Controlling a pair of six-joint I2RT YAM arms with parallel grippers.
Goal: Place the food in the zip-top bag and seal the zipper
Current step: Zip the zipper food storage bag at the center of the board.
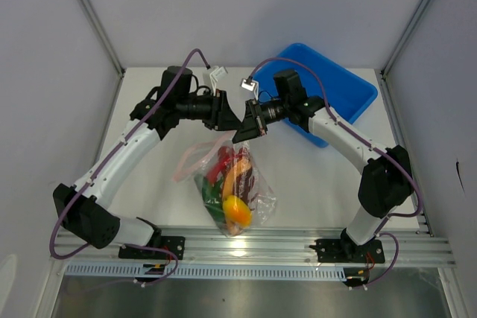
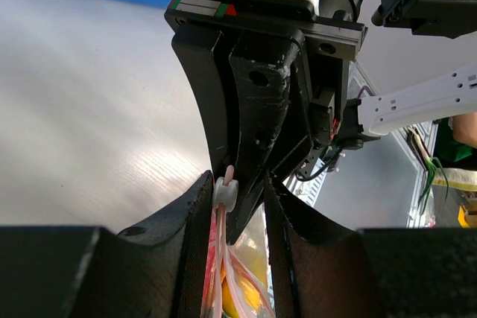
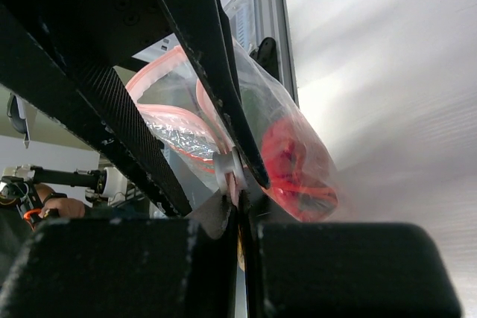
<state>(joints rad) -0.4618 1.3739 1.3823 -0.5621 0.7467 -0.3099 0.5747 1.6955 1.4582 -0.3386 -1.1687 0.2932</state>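
The clear zip-top bag (image 1: 257, 193) hangs from my right gripper over the table. It holds the food: a yellow-orange fruit (image 1: 237, 212), an orange piece (image 1: 237, 173), a red chili (image 1: 221, 160) and a green chili (image 1: 209, 191). My right gripper (image 3: 240, 217) is shut on the end of the pink zipper strip, just past the white slider (image 3: 227, 167). My left gripper (image 2: 237, 184) straddles the slider (image 2: 226, 193). Its jaws stand apart, and the slider rests against one finger. The bag's mouth loops open behind the slider. The red chili (image 3: 287, 158) shows through the plastic.
A blue plastic bin (image 1: 328, 91) stands at the back right, under the right arm. The two grippers meet tip to tip (image 1: 237, 130) above the table's middle. An aluminium rail (image 1: 253, 247) runs along the near edge.
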